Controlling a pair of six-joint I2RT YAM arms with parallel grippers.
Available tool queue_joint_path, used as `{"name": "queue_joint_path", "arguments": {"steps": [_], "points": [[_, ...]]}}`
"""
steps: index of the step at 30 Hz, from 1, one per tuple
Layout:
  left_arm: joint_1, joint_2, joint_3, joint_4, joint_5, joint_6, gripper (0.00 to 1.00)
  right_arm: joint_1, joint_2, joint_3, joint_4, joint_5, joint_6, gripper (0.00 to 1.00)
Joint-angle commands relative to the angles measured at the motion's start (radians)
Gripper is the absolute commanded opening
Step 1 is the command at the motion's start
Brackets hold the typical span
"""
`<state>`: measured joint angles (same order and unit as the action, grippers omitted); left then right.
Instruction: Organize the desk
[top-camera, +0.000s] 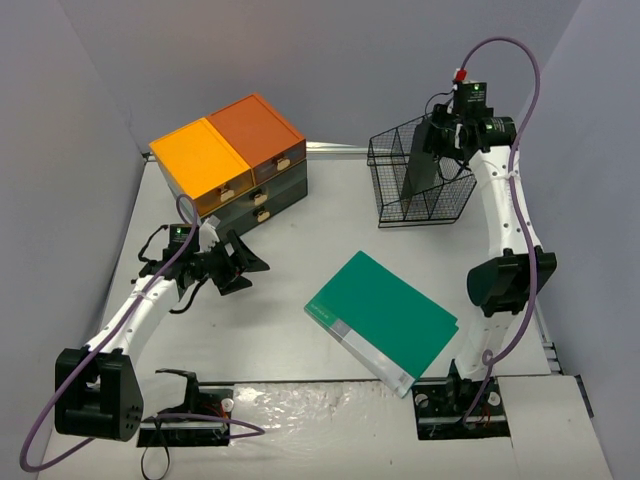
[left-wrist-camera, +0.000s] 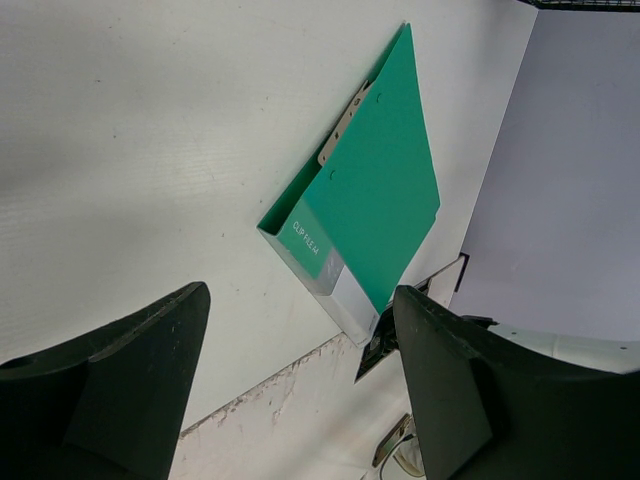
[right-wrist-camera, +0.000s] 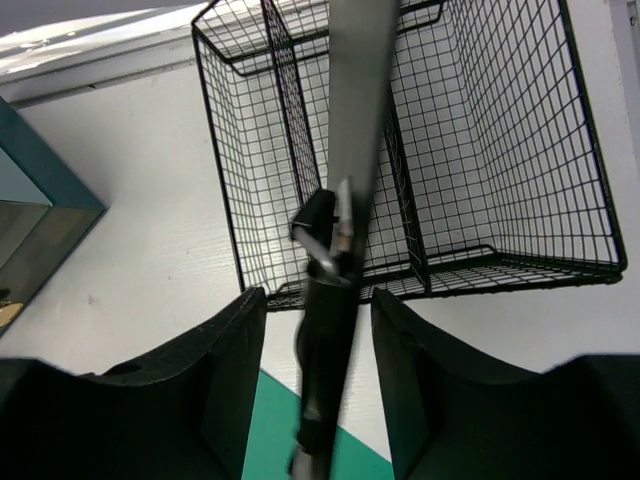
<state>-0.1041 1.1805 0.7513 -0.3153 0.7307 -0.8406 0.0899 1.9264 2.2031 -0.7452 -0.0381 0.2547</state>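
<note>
Right arm stretched up and far. Right gripper (right-wrist-camera: 318, 300) opened around a dark clipboard (top-camera: 420, 158) edge-on, above the wire basket (top-camera: 400, 205) by its divider. Left arm sat low, left gripper (top-camera: 245, 265) jaws spread, nothing between, just above the desk (top-camera: 270, 320). Green clip file (top-camera: 385, 318) lay flat on the desk, beyond those jaws.

A green clip file (left-wrist-camera: 375, 190) lies flat on the white table (left-wrist-camera: 150, 150), its labelled spine close to the table's edge. The left fingers (left-wrist-camera: 120, 385) stand wide apart, nothing between them.
</note>
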Motion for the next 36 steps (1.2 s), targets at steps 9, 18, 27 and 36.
{"name": "queue_joint_path", "arguments": {"steps": [9, 18, 27, 36], "points": [[0.002, -0.021, 0.049, 0.018, 0.004, 0.000, 0.70, 0.054, -0.166, -0.175, 0.157, 0.127, -0.031, 0.71], [0.001, -0.018, 0.040, 0.031, 0.006, -0.006, 0.70, 0.133, -0.318, -0.290, 0.269, 0.270, -0.029, 0.73], [0.001, -0.019, 0.039, 0.034, 0.006, -0.003, 0.70, 0.180, -0.431, -0.437, 0.273, 0.351, 0.040, 0.73], [0.001, -0.015, 0.029, 0.047, 0.009, -0.008, 0.70, 0.266, -0.666, -0.889, 0.474, 0.445, 0.205, 0.59]]}}
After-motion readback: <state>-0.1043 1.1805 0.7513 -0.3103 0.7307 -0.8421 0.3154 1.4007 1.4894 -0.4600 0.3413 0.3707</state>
